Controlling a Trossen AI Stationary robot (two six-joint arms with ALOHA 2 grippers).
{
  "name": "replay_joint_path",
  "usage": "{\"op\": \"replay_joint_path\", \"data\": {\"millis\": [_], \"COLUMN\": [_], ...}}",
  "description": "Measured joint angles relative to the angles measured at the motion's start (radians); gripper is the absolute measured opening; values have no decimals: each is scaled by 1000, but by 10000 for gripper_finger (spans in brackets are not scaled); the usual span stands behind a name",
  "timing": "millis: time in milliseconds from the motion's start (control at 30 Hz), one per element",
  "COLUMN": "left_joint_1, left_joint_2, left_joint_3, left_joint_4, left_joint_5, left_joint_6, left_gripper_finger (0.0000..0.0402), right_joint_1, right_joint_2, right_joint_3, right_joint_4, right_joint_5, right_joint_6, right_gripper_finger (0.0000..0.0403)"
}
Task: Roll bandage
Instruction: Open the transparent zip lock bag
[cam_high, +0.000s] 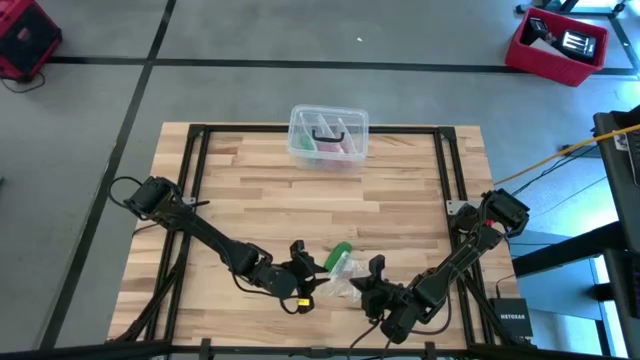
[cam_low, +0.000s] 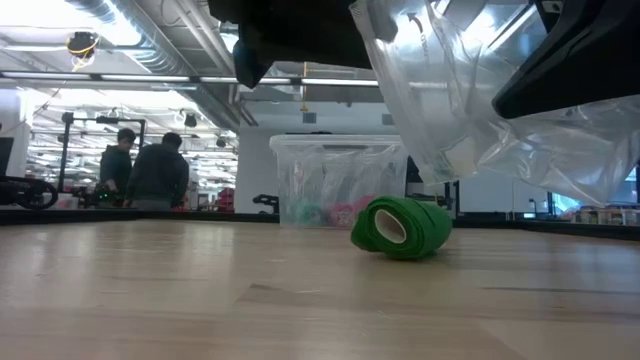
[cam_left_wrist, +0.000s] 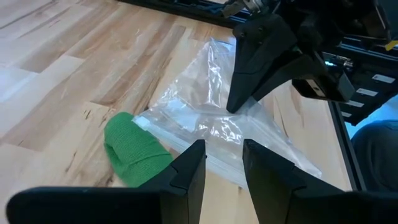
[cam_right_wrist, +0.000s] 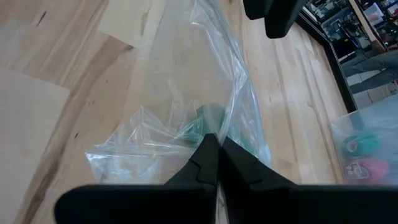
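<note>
Right tool at the six o'clock edge of the tabletop, fingers pressed together and pinching the edge of a clear plastic bag (bag lifted and hanging, as seen in the low view). Left tool just at nine o'clock of the right one in the high view, fingers parted by a narrow gap, resting over the same bag's edge; whether actually gripping the film, cannot tell.

Bandage rolled into a small bright green cylinder, lying on its side on the wood between the two tools, toward twelve o'clock of both, its open core facing the low camera. In the left wrist view, roll just beside the left fingers, touching or slightly under the bag's rim (exact contact not resolvable). In the right wrist view, a green patch visible through the film just ahead of the clenched fingertips.

Clear plastic box with pink and green contents at twelve o'clock on the tabletop, well apart from the tools. Two persons standing in the room beyond, seen from the low view.
</note>
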Motion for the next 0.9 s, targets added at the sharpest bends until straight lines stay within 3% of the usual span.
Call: {"op": "replay_joint_path", "data": {"millis": [633,900], "left_joint_1": [0,11], "left_joint_2": [0,1], "left_joint_3": [0,0], "left_joint_4": [-22,-28], "left_joint_5": [3,3], "left_joint_6": [-80,-78], "left_gripper_finger": [100,100], "right_joint_1": [2,32], "right_joint_2": [-2,-140], "right_joint_3": [0,-27], "right_joint_4": [0,-74], "right_joint_5": [15,-18], "right_joint_6": [25,83], "right_gripper_finger": [8,8]}}
